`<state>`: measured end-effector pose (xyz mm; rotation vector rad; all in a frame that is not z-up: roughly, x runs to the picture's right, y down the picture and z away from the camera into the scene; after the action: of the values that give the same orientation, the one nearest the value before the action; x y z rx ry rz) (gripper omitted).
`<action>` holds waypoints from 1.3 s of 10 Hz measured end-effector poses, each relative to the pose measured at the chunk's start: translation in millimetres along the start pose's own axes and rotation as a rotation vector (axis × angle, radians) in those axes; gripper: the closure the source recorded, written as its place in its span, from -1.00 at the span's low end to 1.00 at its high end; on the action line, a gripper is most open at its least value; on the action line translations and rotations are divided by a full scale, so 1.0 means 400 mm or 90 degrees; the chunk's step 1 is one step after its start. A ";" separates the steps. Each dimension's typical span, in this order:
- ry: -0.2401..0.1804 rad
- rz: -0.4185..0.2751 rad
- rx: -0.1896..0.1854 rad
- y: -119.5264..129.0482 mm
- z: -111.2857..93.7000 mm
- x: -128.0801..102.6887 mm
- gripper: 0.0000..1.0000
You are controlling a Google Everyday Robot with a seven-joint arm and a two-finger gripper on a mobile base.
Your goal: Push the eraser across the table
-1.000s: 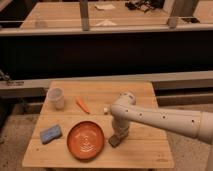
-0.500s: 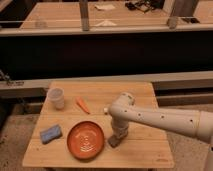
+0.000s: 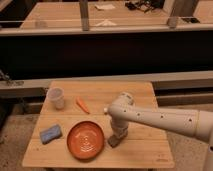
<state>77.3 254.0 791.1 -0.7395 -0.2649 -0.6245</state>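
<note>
My white arm point(image 3: 160, 117) reaches in from the right over the small wooden table point(image 3: 145, 150). The gripper point(image 3: 116, 140) points straight down just right of the orange plate point(image 3: 85, 139), its tip at the table surface. A small dark block point(image 3: 114, 143) sits at the tip. It may be the eraser, but I cannot tell it apart from the gripper's end.
A blue sponge point(image 3: 50, 133) lies at the front left. A pale cup point(image 3: 56, 97) stands at the back left, with an orange carrot-like piece point(image 3: 82, 104) beside it. A dark counter and rail point(image 3: 105, 30) run behind the table.
</note>
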 end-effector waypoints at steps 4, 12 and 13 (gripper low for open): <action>0.001 -0.001 0.000 -0.005 -0.002 -0.006 0.95; 0.005 -0.005 0.000 -0.012 -0.001 -0.006 0.95; 0.005 -0.005 0.000 -0.012 -0.001 -0.006 0.95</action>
<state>72.4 252.2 792.2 -0.7359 -0.2607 -0.6353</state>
